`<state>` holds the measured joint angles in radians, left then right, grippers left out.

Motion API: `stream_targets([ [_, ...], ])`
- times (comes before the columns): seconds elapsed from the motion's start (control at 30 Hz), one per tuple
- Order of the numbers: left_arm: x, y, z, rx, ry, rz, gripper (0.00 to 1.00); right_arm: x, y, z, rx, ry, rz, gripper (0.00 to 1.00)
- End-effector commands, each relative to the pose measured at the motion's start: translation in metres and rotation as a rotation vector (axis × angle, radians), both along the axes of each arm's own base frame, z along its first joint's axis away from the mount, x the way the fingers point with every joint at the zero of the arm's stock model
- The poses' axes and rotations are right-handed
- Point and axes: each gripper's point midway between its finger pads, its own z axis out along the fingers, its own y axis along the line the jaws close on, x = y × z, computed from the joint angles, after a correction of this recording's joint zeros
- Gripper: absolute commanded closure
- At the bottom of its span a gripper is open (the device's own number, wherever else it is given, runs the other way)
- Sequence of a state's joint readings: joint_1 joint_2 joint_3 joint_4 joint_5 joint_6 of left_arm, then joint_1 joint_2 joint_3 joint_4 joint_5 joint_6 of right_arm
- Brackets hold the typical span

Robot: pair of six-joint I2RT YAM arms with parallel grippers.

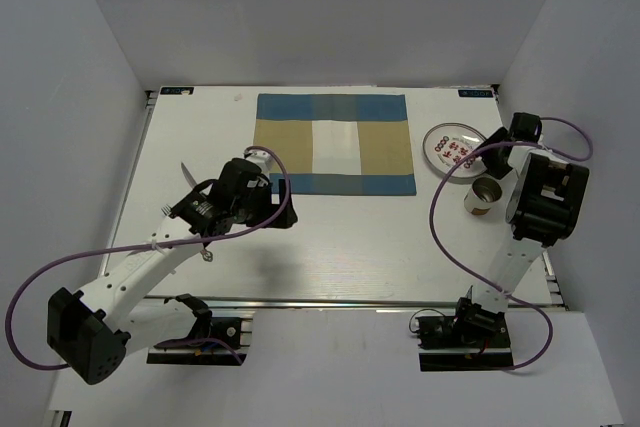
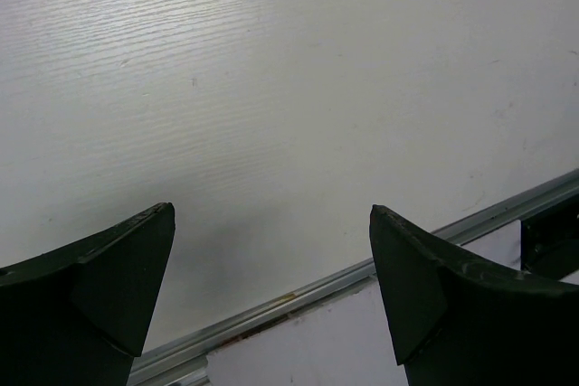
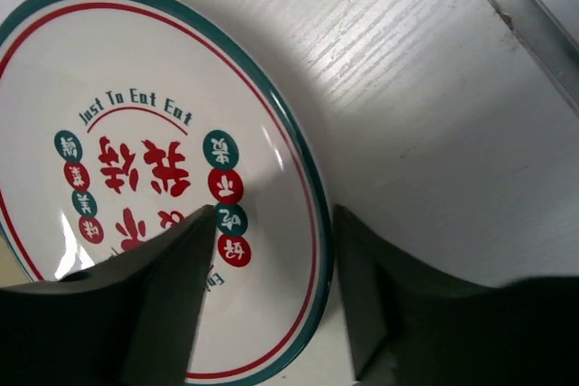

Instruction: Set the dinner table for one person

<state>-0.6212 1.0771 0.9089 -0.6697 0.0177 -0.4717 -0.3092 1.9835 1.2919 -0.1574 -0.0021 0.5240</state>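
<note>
Top external, white dinner table [image 1: 350, 247], grey walls [image 1: 80, 97], left fingers [image 2: 118, 282] apart, right fingers [image 3: 154, 305] apart

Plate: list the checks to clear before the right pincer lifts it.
1. Rim of the plate sits between the fingers of the right pincer: ok.
2. Jaws clamped on that rim: not ok, they stand apart.
3. The placemat is bare to receive the plate: ok.
4. The cup stands clear of the plate's edge: cannot tell, they sit very close.
5. The left pincer is open and holds nothing: ok.
</note>
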Motion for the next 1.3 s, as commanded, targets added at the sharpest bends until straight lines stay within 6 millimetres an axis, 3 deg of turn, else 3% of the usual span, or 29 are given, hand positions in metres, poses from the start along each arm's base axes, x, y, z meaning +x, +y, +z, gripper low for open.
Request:
stream_targets([
  [0.0,-0.003,-0.011,0.007,-0.060,-0.002,-0.040,0.02,0.002,0.006,-0.017,0.067,-0.011,-0.004,0.44],
  [0.1,-0.004,-0.009,0.009,-0.061,-0.009,-0.030,0.02,0.002,0.007,-0.023,0.085,-0.006,-0.010,0.57],
  [0.23,-0.006,-0.004,0.009,-0.047,-0.014,-0.016,0.02,0.003,0.009,-0.028,0.103,-0.002,-0.008,1.00],
  [0.3,-0.005,0.003,0.006,-0.022,-0.017,0.007,0.02,0.003,0.009,-0.026,0.107,0.000,-0.011,1.00],
  [0.4,-0.002,0.018,0.004,0.030,-0.025,0.077,0.02,0.011,0.013,-0.009,0.113,-0.035,0.000,1.00],
  [0.53,0.001,0.034,0.007,0.068,-0.041,0.166,0.02,0.026,0.021,0.035,0.146,-0.142,0.013,1.00],
  [0.57,0.001,0.036,0.011,0.061,-0.055,0.181,0.02,0.031,0.022,0.056,0.145,-0.188,0.018,1.00],
  [0.63,0.003,0.043,0.016,0.058,-0.083,0.226,0.02,0.038,0.029,0.080,0.168,-0.247,0.028,1.00],
  [0.73,0.004,0.054,0.027,0.050,-0.128,0.290,0.02,0.048,0.042,0.137,0.181,-0.390,0.049,1.00],
  [0.8,0.004,0.061,0.033,0.041,-0.152,0.326,0.02,0.052,0.050,0.161,0.197,-0.446,0.071,1.00],
  [0.87,0.004,0.071,0.033,0.064,-0.164,0.372,0.02,0.058,0.067,0.193,0.203,-0.526,0.138,1.00],
  [0.9,0.005,0.075,0.034,0.076,-0.168,0.395,0.02,0.064,0.087,0.212,0.200,-0.560,0.199,1.00],
  [0.97,0.006,0.087,0.032,0.120,-0.168,0.456,0.02,0.067,0.110,0.227,0.205,-0.584,0.292,1.00],
  [1.0,0.007,0.090,0.033,0.142,-0.161,0.466,0.02,0.069,0.144,0.240,0.234,-0.607,0.391,1.00],
  [1.07,0.012,0.096,0.032,0.192,-0.162,0.499,0.02,0.066,0.171,0.234,0.287,-0.576,0.486,1.00],
  [1.1,0.016,0.096,0.038,0.198,-0.173,0.506,0.02,0.062,0.201,0.230,0.324,-0.563,0.559,1.00],
  [1.13,0.019,0.099,0.042,0.215,-0.187,0.516,0.02,0.060,0.214,0.215,0.364,-0.534,0.595,1.00],
  [1.27,0.028,0.095,0.046,0.218,-0.213,0.507,0.02,0.049,0.284,0.198,0.509,-0.565,0.773,1.00],
])
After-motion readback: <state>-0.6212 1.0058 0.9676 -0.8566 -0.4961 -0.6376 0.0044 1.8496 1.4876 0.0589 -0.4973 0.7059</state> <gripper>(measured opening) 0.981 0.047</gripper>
